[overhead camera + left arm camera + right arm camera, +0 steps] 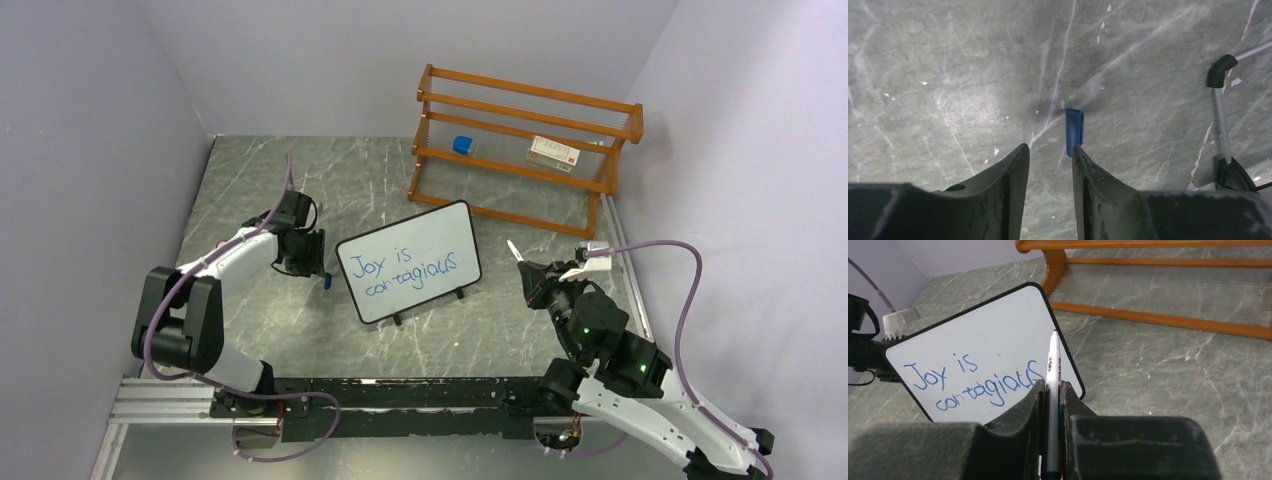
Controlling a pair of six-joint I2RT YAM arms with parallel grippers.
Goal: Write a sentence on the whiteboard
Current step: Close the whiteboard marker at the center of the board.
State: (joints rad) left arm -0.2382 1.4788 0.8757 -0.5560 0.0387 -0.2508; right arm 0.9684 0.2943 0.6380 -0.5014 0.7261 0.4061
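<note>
Whiteboard [440, 228] — blue sentence [402, 268] (two lines).

You've got the whiteboard [447, 228], black frame, rounded corners, standing tilted back on its little feet mid-scene, sentence [405, 268] "Joy is contagious" in blue marker on two lines.

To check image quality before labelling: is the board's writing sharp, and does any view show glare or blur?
Top external: the sentence reads clearly, light even. Right wrist: writing sharp, the near jaws dark and soft. Left wrist: a glare patch on the table; blue cap sharp.
</note>
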